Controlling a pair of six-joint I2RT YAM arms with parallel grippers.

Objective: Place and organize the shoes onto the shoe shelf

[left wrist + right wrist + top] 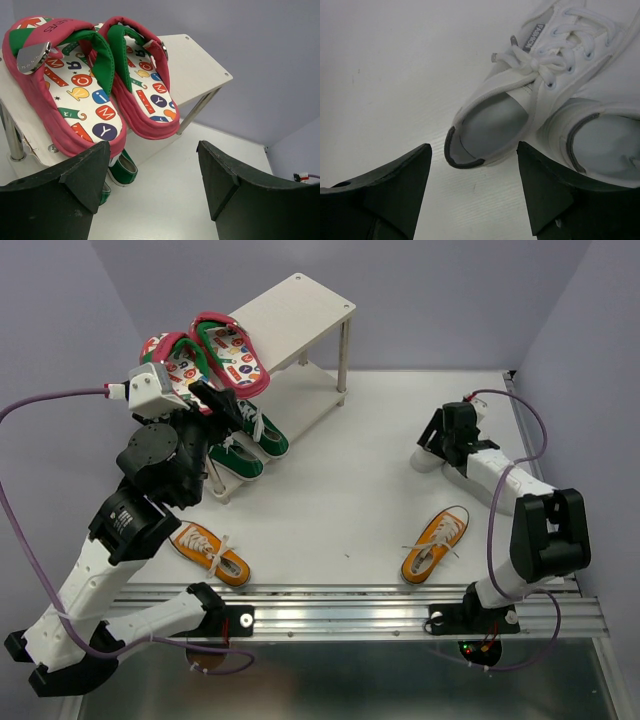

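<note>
**Step in hand (judged):** shelving is partway done.
- The pink-red flip-flops with white patterned footbeds (100, 90) lie side by side on the top board of the cream-white wooden two-tier shoe shelf (300, 302), at its near end.
- The green lace-up sneakers (250, 445) sit on the lower board beneath them.
- The left claw (152, 157) hovers just in front of the flip-flops, released, with nothing between its fingers.
- The right claw (475, 155) is likewise released, low over the white matt counter (350, 480). It is just behind the heels of the all-white lace-up sneakers (540, 65).
- That pair stands close together at the right side, well apart from the shelf. Whether a finger touches a heel collar cannot be told, because the overhead view hides the pair under the arm.
- The orange lace-up sneakers (210, 553) are split. One lies by the left arm and its mate (435, 543) by the right arm, both near the front edge.

**Next move (judged):** the right claw pinches the heel collar of the nearer white sneaker and carries it toward the shelf. The collar is thin, so the pinch must be firm. The shelf is on the left side, so the move needs a long reach or a hand-over.

**Surface and room:**
- The counter is flat with faint specks.
- Pale lilac-grey walls (450, 290) close three sides.
- A ribbed aluminium rail (350, 605) runs along the near edge.
</note>
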